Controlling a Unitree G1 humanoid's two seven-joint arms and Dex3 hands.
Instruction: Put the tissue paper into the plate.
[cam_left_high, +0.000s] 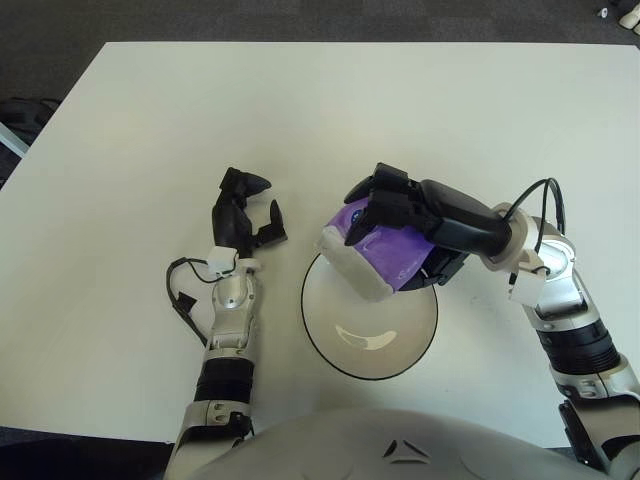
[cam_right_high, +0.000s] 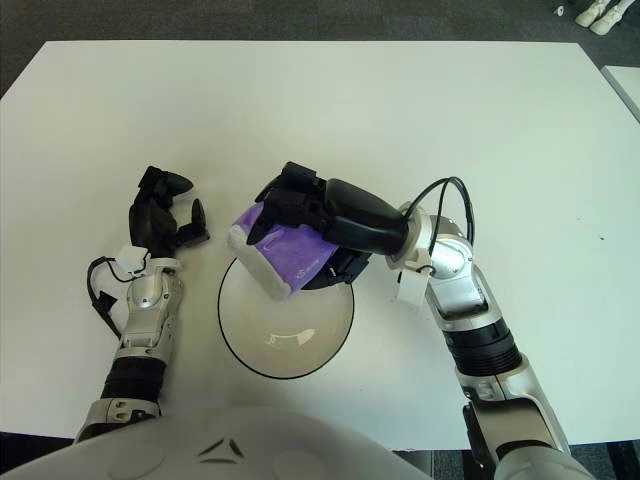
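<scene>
purple-and-white tissue pack (cam_left_high: 375, 255), white black-rimmed plate (cam_left_high: 330, 355), white table (cam_left_high: 300, 110)

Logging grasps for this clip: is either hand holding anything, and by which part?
The right hand grips the purple tissue pack by its upper end, above the plate. The left hand holds nothing.
</scene>
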